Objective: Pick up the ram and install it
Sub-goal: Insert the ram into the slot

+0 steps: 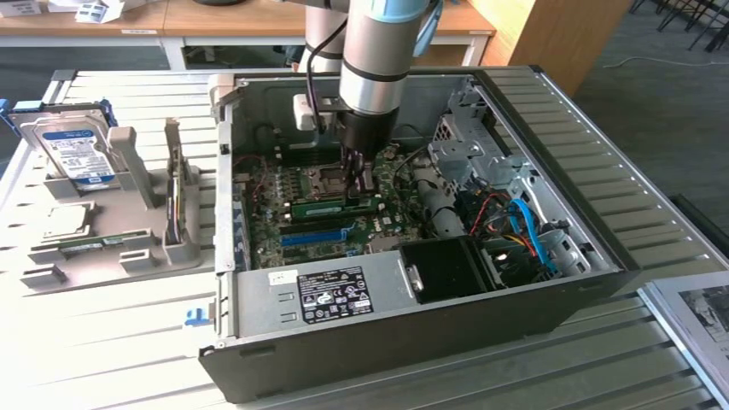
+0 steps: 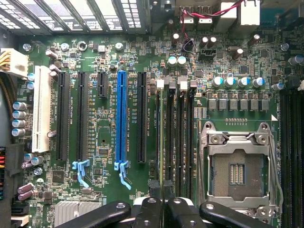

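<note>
The ram (image 1: 334, 206), a narrow green stick with dark chips, stands on its long edge over the memory slots (image 2: 178, 137) of the motherboard inside the open computer case (image 1: 592, 248). My gripper (image 1: 361, 186) reaches straight down into the case and is shut on the ram's end towards the exterior view's right. In the wrist view the ram (image 2: 164, 137) shows edge-on as a thin line running away from my gripper (image 2: 164, 192), lined up along one slot. Whether it is fully seated in the slot I cannot tell.
The empty processor socket (image 2: 237, 173) lies beside the memory slots, a blue expansion slot (image 2: 121, 123) on their other side. The power supply (image 1: 330, 295) and loose cables (image 1: 524, 231) fill the case's front. Outside, a grey holder (image 1: 171, 248) carries the hard drive (image 1: 74, 154) and silver processor (image 1: 68, 220).
</note>
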You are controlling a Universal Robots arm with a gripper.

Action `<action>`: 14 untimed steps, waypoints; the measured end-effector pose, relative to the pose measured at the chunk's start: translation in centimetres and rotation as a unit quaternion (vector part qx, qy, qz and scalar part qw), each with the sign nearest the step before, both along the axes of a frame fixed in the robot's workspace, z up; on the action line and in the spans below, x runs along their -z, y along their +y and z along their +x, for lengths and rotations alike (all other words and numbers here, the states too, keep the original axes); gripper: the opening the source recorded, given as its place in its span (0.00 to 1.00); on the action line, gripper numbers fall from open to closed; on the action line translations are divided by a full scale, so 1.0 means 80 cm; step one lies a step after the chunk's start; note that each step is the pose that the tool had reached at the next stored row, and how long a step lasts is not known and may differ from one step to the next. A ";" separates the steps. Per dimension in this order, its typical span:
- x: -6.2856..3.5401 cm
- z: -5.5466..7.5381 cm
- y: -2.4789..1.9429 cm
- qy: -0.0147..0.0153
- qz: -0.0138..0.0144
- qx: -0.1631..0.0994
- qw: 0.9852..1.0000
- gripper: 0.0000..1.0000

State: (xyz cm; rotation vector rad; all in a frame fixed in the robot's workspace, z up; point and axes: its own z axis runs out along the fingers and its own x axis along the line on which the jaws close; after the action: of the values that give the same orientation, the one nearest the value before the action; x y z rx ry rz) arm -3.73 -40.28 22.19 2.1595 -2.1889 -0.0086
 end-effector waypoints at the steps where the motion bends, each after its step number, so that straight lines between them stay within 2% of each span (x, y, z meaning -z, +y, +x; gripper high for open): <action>1: 0.000 0.000 0.0000 0.000 0.000 0.000 1.000 0.12; 6: 0.000 0.000 0.0000 0.000 0.000 0.000 1.000 0.12; 7: 0.000 0.000 0.0000 0.000 0.000 0.000 1.000 0.13; 8: 0.000 0.000 0.0000 0.000 0.000 0.000 1.000 0.20; 14: 0.000 0.000 0.0000 0.000 0.000 0.000 1.000 0.20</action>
State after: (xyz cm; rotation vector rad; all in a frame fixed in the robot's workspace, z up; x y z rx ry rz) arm -3.73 -40.28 22.19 2.1595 -2.1890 -0.0086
